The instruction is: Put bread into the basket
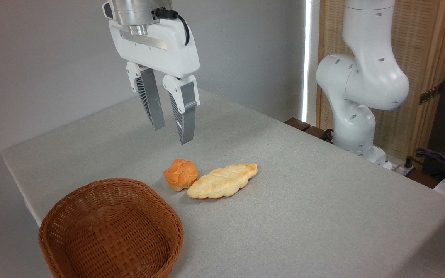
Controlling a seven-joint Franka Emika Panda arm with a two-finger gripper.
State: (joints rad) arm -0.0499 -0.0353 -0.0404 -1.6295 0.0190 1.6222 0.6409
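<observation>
grey cloth covers the table (323,216), which bears one orange bun (180,174), one pale braided loaf (222,180) touching its right side, and one brown wicker basket (110,227), empty, near the front left. one gripper (173,133) hangs above the bun, jaws open, holding nothing.

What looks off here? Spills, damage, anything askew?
Nothing stands out. The basket sits upright and empty, the bun and the long loaf lie intact on the table, touching each other. The gripper hangs open above them.
</observation>
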